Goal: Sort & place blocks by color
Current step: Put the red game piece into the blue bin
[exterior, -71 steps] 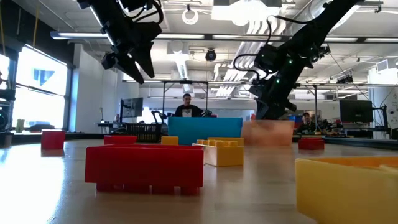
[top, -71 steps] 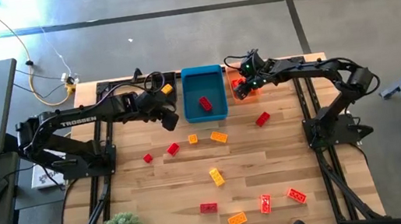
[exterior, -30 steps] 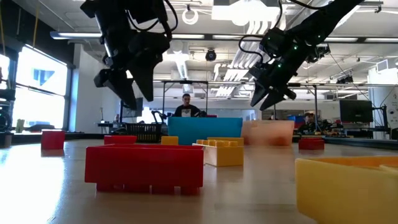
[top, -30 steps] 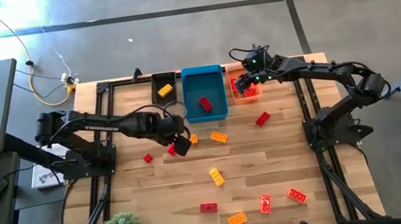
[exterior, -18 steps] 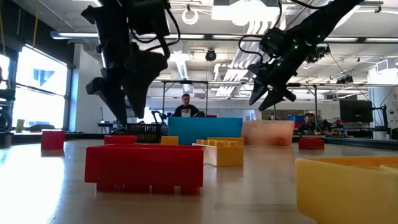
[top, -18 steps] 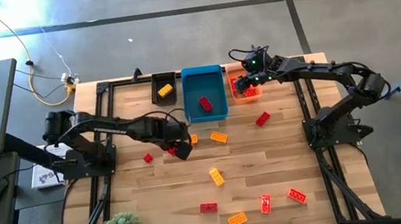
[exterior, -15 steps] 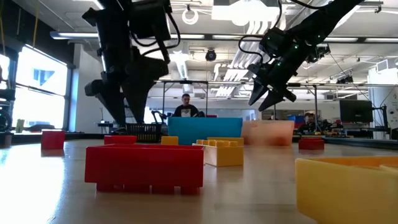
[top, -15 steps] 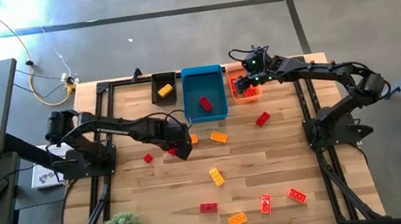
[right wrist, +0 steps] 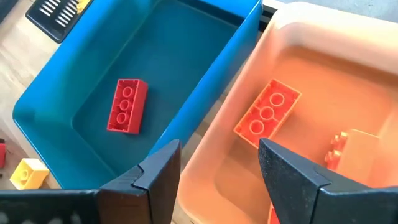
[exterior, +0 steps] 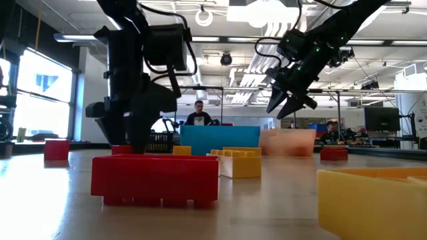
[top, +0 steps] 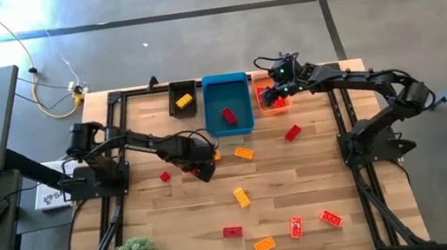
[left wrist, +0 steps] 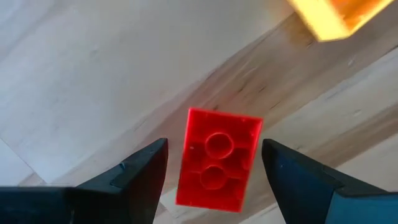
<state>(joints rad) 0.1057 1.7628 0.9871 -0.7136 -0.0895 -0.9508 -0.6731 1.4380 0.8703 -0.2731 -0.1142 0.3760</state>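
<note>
Left gripper has dropped low, fingers spread astride red block; grasp looks imminent. Right gripper, fingers apart and empty, hovers above orange bin.

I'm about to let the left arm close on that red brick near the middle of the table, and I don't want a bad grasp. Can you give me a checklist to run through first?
1. left gripper open: ok.
2. red brick lies between the fingers, one on each side: ok.
3. Brick flat on the table, studs down: ok.
4. Nearby orange brick clear of the fingers: ok.
5. Fingers low enough to grip the brick's sides: cannot tell.
6. right gripper out of the way, over the orange bin at the back: ok.
</note>
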